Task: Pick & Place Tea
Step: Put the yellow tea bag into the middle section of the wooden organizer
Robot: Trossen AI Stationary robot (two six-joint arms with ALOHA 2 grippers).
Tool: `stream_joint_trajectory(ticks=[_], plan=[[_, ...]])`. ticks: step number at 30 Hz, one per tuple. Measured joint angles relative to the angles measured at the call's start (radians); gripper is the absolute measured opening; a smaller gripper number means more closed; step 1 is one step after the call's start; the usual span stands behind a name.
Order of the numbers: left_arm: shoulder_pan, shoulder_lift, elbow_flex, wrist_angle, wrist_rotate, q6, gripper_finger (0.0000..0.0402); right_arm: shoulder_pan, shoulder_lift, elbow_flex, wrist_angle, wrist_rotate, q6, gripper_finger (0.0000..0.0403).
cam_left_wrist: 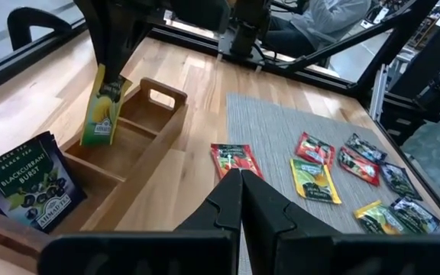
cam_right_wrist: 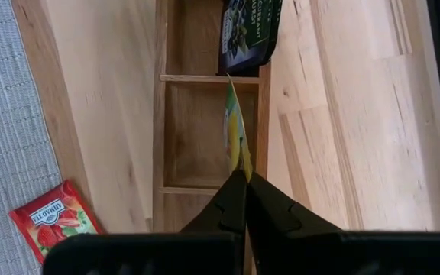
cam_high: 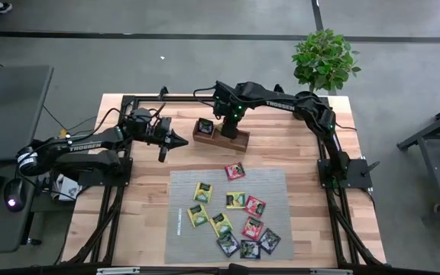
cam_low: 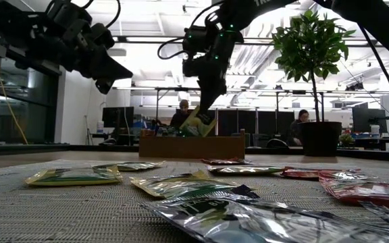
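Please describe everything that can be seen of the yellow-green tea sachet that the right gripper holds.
The yellow-green sachet is a small flat packet, glossy like foil, with a dark printed label and a lemon picture. The right gripper is shut on its upper edge, so it hangs nearly upright, slightly tilted. Its lower part dips into the middle compartment of the wooden tray; whether it touches the floor there cannot be told. A black sachet stands in the neighbouring end compartment, apart from it.

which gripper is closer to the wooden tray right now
Right. The right gripper hangs directly over the wooden tray's middle compartment, shut on a yellow tea bag. The left gripper, shut and empty, hovers beside the tray, off its end.
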Motion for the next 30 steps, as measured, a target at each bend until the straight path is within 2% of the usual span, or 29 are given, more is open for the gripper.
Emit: stream_joint_trajectory(ticks=[6,19,25,30], plan=[[0.0,0.0,0.0,-0.016,0.003,0.005,0.0001,0.0,0.0,0.0,-0.005,0.003,0.001,0.0006],[0.0,0.0,0.0,-0.015,0.016,0.007,0.0001,0.0,-0.001,0.0,-0.019,0.031,0.018,0.0101],[0.0,0.0,0.0,-0.015,0.016,0.007,0.0001,0.0,-0.005,0.013,-0.034,0.046,0.066,0.0127],[0.0,0.0,0.002,-0.042,0.04,0.014,0.0001,0.006,-0.058,0.027,-0.129,0.028,0.13,0.0139]])
